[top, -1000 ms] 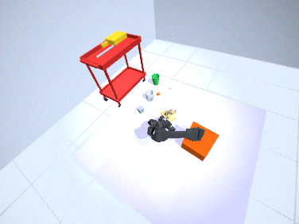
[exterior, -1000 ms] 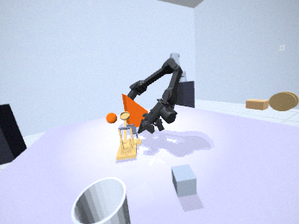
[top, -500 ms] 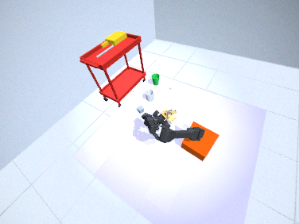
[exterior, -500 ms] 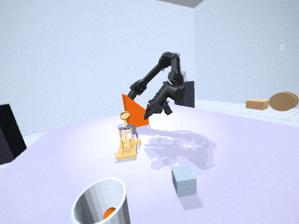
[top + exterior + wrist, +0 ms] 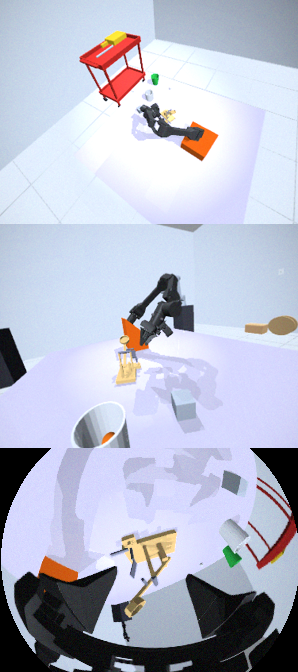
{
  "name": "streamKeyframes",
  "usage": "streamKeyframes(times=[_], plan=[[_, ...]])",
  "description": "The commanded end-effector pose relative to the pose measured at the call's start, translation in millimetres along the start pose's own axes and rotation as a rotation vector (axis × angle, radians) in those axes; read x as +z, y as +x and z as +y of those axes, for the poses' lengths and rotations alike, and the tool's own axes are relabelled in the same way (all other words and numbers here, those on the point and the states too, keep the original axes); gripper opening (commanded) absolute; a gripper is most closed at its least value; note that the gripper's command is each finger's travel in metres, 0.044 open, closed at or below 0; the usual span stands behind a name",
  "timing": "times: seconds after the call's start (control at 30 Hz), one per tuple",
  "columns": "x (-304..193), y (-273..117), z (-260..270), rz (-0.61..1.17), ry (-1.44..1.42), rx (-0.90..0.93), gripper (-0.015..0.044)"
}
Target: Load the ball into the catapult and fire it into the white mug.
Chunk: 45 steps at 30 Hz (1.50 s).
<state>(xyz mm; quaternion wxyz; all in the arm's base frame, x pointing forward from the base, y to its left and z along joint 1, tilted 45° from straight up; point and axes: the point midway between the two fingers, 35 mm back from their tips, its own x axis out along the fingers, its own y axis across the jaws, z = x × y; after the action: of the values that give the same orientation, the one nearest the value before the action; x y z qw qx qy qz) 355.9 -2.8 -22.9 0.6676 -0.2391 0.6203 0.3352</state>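
The orange ball (image 5: 108, 438) is inside the white mug (image 5: 149, 95) (image 5: 95, 419) (image 5: 234, 534), seen past its rim in the exterior view. The wooden catapult (image 5: 168, 115) (image 5: 126, 379) (image 5: 165, 543) stands on the floor between the mug and the arm's base. Its throwing arm is raised, and the cup at its end (image 5: 124, 339) (image 5: 134, 608) is empty. My gripper (image 5: 158, 338) (image 5: 153, 573) is wide open with nothing held. It is above and to one side of the catapult; in the wrist view the catapult shows beyond and between the fingers, without visible contact.
A grey-blue block (image 5: 139, 109) (image 5: 183, 406) (image 5: 231, 481) lies near the mug. A green cup (image 5: 154, 79) (image 5: 231, 556) stands behind the mug. A red cart (image 5: 123, 83) is at the back left. A large orange box (image 5: 206, 140) (image 5: 57, 568) is by the arm's base.
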Motion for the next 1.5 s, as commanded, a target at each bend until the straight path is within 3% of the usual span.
streamKeyframes(times=[0.0, 0.83, 1.47], plan=[[6.0, 0.0, -20.3, -0.059, 0.112, -0.012, 0.0440], [-5.1, -7.7, -161.2, -0.449, 0.842, -0.018, 0.0440], [-49.8, -23.4, -263.8, -0.788, 1.356, 0.127, 0.0440]])
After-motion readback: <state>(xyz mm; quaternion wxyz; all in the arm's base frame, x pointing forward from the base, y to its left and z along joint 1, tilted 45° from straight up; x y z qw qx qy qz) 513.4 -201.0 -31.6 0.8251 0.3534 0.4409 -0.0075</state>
